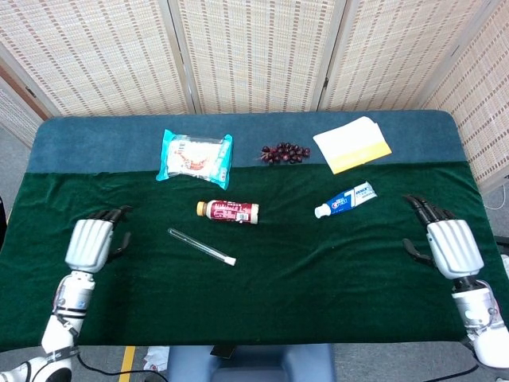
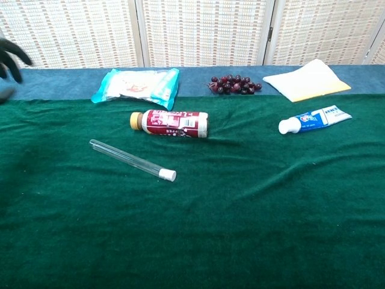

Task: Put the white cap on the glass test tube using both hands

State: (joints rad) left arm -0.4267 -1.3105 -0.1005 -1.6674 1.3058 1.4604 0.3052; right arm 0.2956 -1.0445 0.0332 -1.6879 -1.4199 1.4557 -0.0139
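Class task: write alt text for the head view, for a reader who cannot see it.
A capped glass test tube lies free on the green cloth, its white cap at the near end. The left hand and right hand, both empty and open, sit at the table's sides. A bottle and toothpaste tube lie beyond.
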